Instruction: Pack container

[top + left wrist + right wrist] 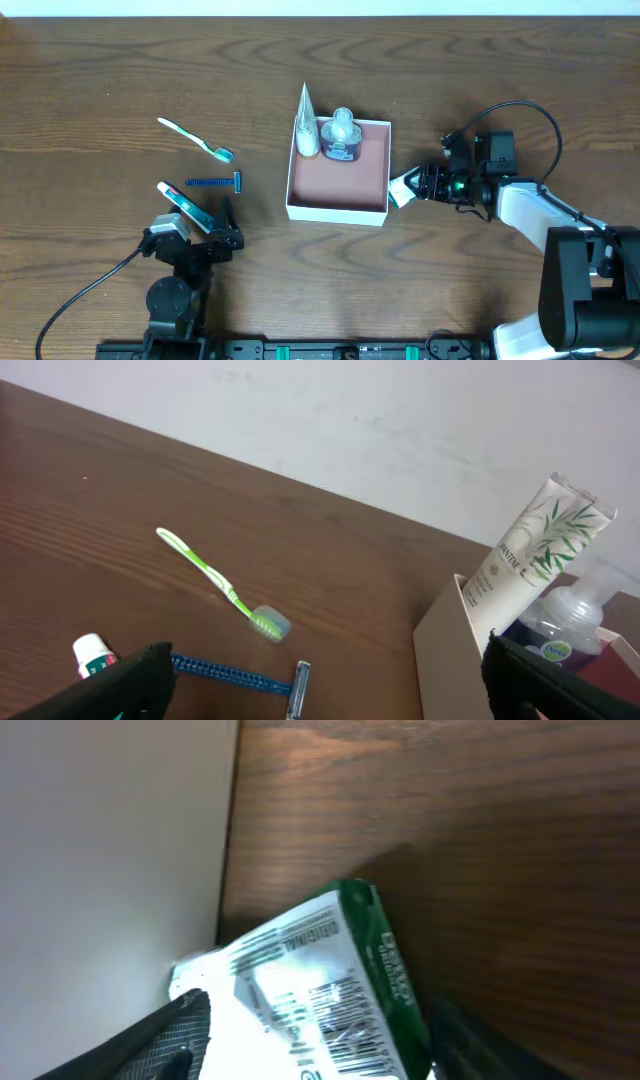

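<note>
Brown wooden table (100, 80) holds the container (336, 211) at its middle, the right gripper (410, 186) half-closed around a green-and-white carton (401, 190) beside its right wall, grip unclear, left gripper (195, 228) wide open and empty — next a firm pinch, then a lift over the wall.

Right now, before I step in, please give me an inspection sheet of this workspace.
Surface: brown wooden table, no spill seen.
Job's things: square white container holding a leaning Pantene tube and a pump bottle; loose outside it: green toothbrush, blue razor, small tube.
Clutter: nothing seen.
Grippers: left tool open, empty; right tool around a green-and-white carton beside the container's right wall, grip unclear.
Cables: black cable at left arm; black loop over right arm.
Surroundings: white wall beyond the table.
</note>
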